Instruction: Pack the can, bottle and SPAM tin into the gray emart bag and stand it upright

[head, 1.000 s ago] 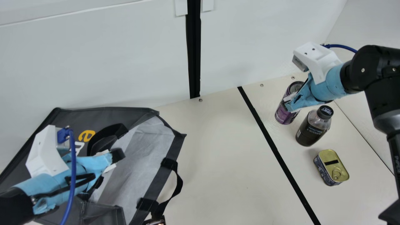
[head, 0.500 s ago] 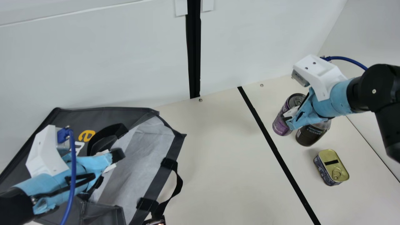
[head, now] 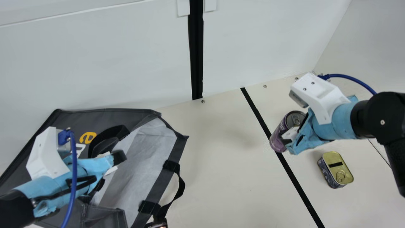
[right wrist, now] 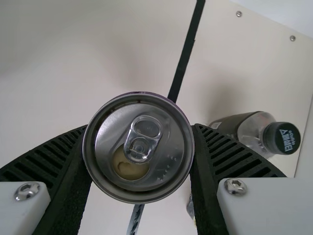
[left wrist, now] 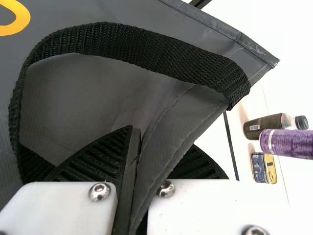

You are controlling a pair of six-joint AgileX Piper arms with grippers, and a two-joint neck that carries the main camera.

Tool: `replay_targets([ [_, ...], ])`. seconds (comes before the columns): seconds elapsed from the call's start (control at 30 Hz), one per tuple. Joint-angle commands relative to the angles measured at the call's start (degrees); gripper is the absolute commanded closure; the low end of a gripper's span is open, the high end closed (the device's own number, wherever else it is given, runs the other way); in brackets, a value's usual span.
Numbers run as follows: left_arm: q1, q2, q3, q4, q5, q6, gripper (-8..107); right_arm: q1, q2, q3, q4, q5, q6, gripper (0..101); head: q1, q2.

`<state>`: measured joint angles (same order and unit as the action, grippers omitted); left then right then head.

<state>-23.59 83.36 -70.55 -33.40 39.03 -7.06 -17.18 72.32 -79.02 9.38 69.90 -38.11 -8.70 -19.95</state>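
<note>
You have one can [head: 281, 133], one bottle [right wrist: 248, 131], one SPAM tin [head: 336, 169] and one gray emart bag [head: 104, 118]. Your right hand [head: 290, 139] is closed around the can's sides; your left hand [head: 119, 157] pinches the bag's fabric. Bottle and tin rest on the worktop [head: 221, 164]. Since the earlier frame, your right hand has brought the can closer to the SPAM tin, which hasn't moved.

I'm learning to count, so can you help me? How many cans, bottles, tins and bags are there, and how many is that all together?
Purple can: 1
Dark bottle: 1
Gold-topped tin: 1
Gray bag: 1
Total: 4
</note>
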Motion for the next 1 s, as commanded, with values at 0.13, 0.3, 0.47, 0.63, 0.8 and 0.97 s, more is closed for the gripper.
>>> replay_targets([
  [0.13, 0.0, 0.0, 0.0, 0.0, 0.0, 0.0, 107, 1.8, -3.1, 3.2, 1.0, 0.0, 0.4, 101, -1.3, 0.0],
  [0.3, 0.0, 0.0, 0.0, 0.0, 0.0, 0.0, 107, 3.5, -5.4, 5.7, 1.6, 0.0, 0.5, 101, -1.3, 0.0],
  [0.47, 0.0, 0.0, 0.0, 0.0, 0.0, 0.0, 107, 4.9, -7.1, 7.7, 2.7, 0.0, 0.1, 101, -1.3, 0.0],
  [0.63, 0.0, 0.0, 0.0, 0.0, 0.0, 0.0, 107, 6.8, -8.3, 9.1, 3.5, 0.0, -0.1, 101, -1.3, 0.0],
  [0.8, 0.0, 0.0, 0.0, 0.0, 0.0, 0.0, 107, 9.0, -9.3, 10.1, 4.0, 0.0, 0.0, 101, -1.3, 0.0],
  [0.97, 0.0, 0.0, 0.0, 0.0, 0.0, 0.0, 107, 10.8, -10.3, 11.3, 5.0, 0.0, -0.3, 101, -1.3, 0.0],
])
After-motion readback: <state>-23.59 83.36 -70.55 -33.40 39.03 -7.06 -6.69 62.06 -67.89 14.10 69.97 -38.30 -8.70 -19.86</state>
